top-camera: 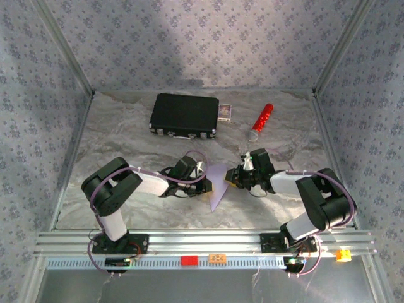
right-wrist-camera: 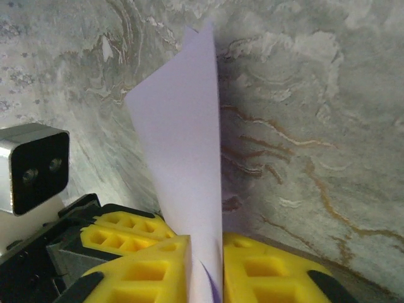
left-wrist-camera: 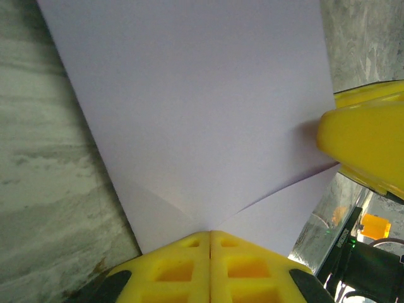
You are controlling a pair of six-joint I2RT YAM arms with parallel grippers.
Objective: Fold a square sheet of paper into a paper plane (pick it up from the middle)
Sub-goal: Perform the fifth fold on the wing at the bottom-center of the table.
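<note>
While I watch the overhead feed, the left gripper (top-camera: 203,172) and the right gripper (top-camera: 232,178) face each other just below the middle of the frame. The sheet of paper (top-camera: 218,185) is caught between them, and it narrows to a point toward the bottom of the picture. I cannot tell whether that tip touches the marbled table (top-camera: 126,136). On the left wrist feed, my left fingers (left-wrist-camera: 177,268) at bottom centre are pressed together and closed on the lower edge of the sheet, which spreads pale lilac over most of the frame. A crease runs from them up to the right, with a fainter one to the left. A yellow finger of the right gripper presses on the sheet's right edge at mid right. On the right wrist feed, the right fingers (right-wrist-camera: 265,271) stand on either side of the sheet at bottom centre, closing on it, and the paper rises to a tip near the top. In the upper part of the overhead frame lies a black case (top-camera: 184,115) with a small card box (top-camera: 225,112) just beside its right end. A red-and-silver cylinder (top-camera: 261,121) lies further right, and all three are well apart from the sheet.
</note>
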